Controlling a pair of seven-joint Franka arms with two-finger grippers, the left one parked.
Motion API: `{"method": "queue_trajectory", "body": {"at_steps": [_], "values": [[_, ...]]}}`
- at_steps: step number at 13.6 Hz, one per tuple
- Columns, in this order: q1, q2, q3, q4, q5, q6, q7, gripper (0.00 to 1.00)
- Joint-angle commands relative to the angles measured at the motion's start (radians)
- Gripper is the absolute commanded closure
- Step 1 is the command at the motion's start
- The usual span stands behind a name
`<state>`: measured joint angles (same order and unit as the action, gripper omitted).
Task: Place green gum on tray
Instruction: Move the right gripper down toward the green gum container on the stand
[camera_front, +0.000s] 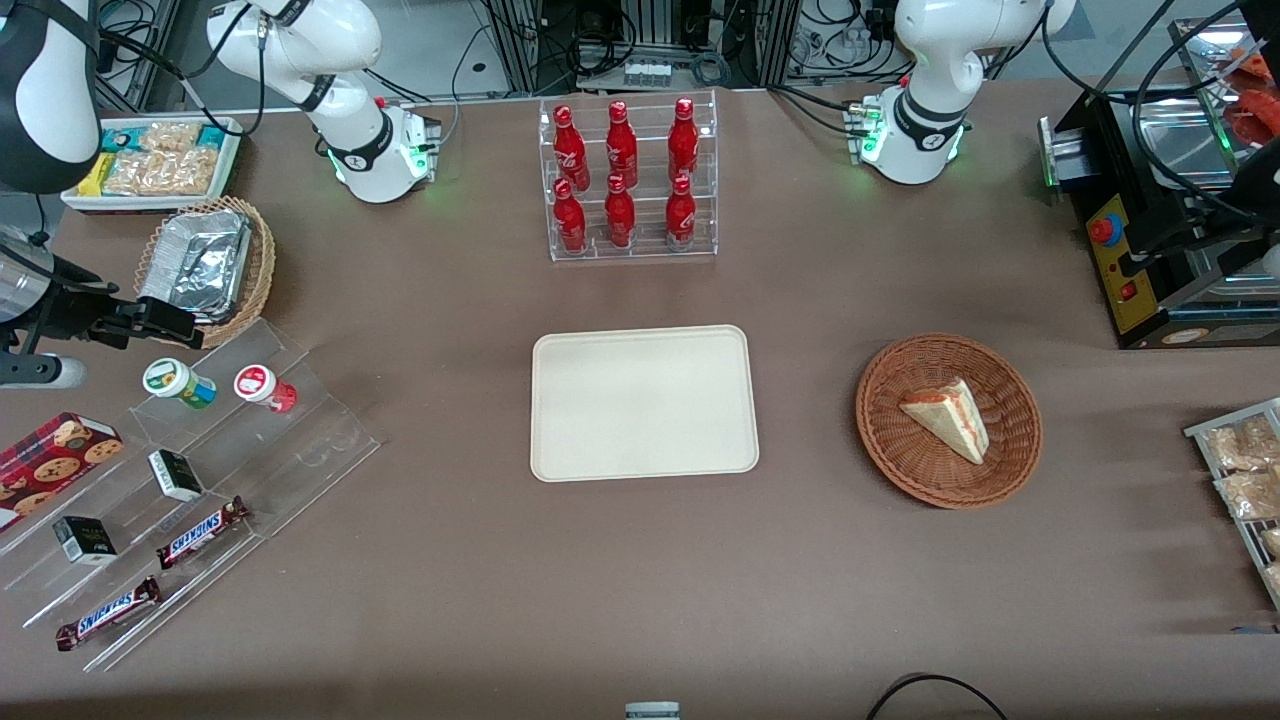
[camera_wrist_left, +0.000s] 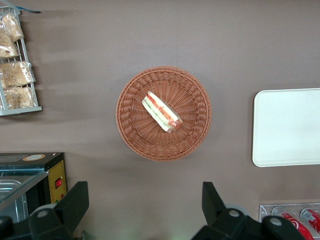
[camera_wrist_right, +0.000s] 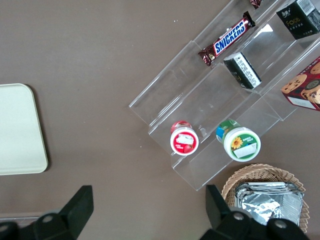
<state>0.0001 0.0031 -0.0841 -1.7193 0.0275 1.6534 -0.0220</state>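
The green gum (camera_front: 178, 382) (camera_wrist_right: 241, 143), a green canister with a white labelled lid, stands on the upper step of a clear acrylic stepped stand (camera_front: 300, 440) at the working arm's end of the table. A red canister (camera_front: 263, 387) (camera_wrist_right: 184, 139) stands beside it. My gripper (camera_front: 170, 322) (camera_wrist_right: 148, 210) hovers open above the table, a little farther from the front camera than the green gum, holding nothing. The cream tray (camera_front: 643, 402) (camera_wrist_right: 17, 130) lies bare at the table's middle.
A wicker basket with foil containers (camera_front: 205, 265) sits close to my gripper. Snickers bars (camera_front: 200, 532) and small dark boxes lie on the stand's lower steps, and a cookie box on the upper step. A cola bottle rack (camera_front: 628, 180) and a sandwich basket (camera_front: 948, 420) stand around the tray.
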Motion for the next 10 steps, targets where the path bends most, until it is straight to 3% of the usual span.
{"method": "queue_trajectory", "body": {"at_steps": [1,6,10], "values": [[0.006,0.011,0.003,0.027,-0.017,0.000,-0.009,0.00],[0.004,0.020,-0.008,-0.048,-0.018,0.066,-0.076,0.00],[-0.080,0.002,-0.009,-0.193,-0.017,0.248,-0.434,0.00]]}}
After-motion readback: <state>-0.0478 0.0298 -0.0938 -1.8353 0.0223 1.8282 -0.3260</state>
